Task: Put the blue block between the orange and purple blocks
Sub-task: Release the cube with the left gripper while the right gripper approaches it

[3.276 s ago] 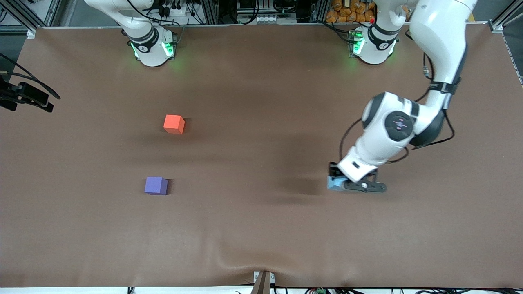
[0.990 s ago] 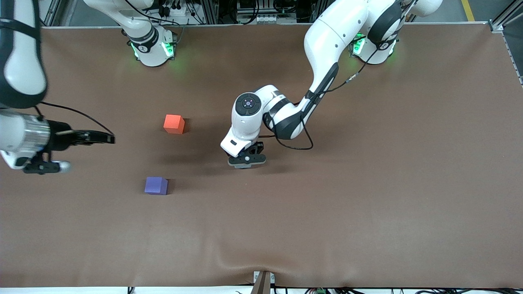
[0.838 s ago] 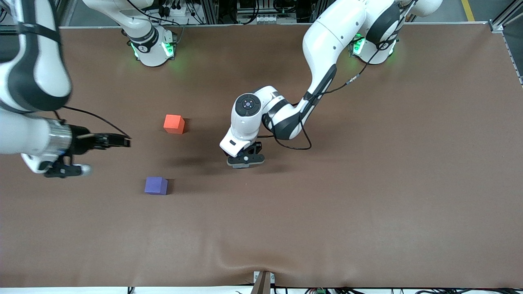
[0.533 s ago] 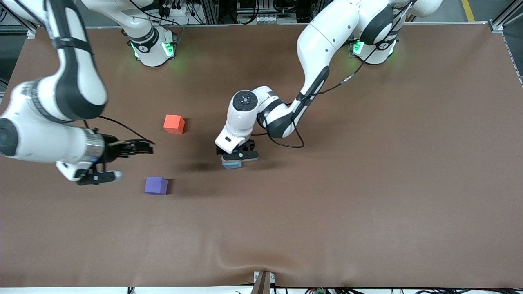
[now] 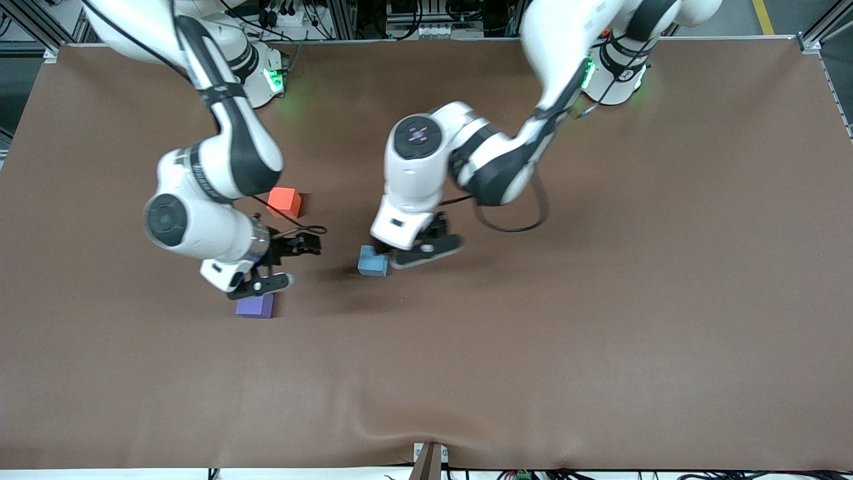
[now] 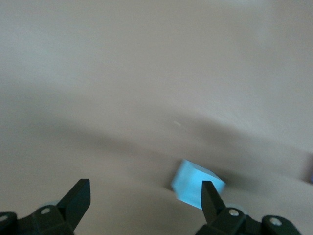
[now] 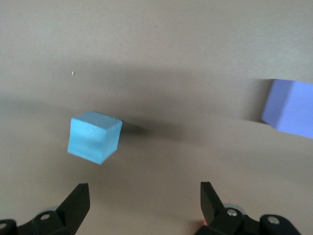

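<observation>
Three cubes sat on the brown counter [image 5: 600,300]. The blue block [image 5: 372,261] rested alone on it, toward the left arm's end from the orange block [image 5: 283,201] and the purple block [image 5: 255,306], outside the gap between them. The left pincer [image 5: 416,248] hung just beside the blue block, fingers spread and empty. The right pincer [image 5: 283,263] hovered over the counter between the orange and purple blocks, its fingers spread too, gripping nothing.

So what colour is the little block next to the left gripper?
Light sky blue, clearest in the right wrist view.
</observation>
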You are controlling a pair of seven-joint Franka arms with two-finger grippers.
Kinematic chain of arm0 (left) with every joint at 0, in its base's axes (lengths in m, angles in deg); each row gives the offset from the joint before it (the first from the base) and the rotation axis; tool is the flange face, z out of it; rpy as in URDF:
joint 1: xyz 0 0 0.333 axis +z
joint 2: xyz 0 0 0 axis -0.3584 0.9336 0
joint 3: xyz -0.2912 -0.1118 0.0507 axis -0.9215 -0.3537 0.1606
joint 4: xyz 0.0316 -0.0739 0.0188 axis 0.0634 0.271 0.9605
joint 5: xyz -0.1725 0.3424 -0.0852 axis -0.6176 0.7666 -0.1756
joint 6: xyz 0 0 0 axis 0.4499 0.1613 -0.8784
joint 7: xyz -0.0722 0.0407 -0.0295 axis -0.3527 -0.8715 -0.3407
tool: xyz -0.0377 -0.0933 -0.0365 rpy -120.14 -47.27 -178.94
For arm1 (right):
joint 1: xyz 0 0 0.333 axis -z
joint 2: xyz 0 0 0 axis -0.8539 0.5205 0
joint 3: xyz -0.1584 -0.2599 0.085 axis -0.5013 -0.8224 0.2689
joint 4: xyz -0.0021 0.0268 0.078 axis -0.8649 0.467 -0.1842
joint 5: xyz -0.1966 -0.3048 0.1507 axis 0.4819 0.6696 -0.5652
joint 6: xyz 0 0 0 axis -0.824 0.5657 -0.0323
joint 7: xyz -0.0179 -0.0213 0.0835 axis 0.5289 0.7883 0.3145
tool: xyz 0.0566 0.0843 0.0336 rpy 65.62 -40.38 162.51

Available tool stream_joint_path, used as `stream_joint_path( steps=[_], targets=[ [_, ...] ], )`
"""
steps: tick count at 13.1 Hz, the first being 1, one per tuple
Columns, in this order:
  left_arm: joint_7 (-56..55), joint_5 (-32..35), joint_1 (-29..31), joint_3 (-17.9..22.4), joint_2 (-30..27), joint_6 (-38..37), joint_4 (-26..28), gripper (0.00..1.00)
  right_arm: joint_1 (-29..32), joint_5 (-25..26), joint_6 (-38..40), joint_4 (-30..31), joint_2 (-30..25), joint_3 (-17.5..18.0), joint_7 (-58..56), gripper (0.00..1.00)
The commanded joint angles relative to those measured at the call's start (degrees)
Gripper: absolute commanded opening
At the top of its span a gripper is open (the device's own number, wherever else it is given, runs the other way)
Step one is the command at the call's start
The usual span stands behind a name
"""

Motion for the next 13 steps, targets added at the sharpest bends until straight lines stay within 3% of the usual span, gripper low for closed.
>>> stream_joint_path(
  steps=[1, 5, 10, 13],
  targets=[
    [1.06, 4.69, 4.0, -0.4, -10.45, -8.53, 6.06, 1.0, -3.73, -0.03, -6.93, 2.15, 2.02, -0.5, 8.76, 1.0],
    [16.5, 2.34, 13.04, -0.93, -19.86, -18.55, 7.29, 1.0, -8.75, 0.14, -16.34, 0.57, 8.61, -0.58, 21.44, 1.0],
    [31.79, 1.18, 23.07, -0.84, -30.85, -18.93, 18.7, 1.0, -10.86, 0.06, -16.44, -1.1, 11.7, -0.58, 25.22, 1.0],
    [39.19, 0.83, 28.26, -1.02, -33.59, -17.97, 22.06, 1.0, -12.88, 0.23, -16.44, -2.69, 13.28, -0.76, 30.5, 1.0]
  ],
)
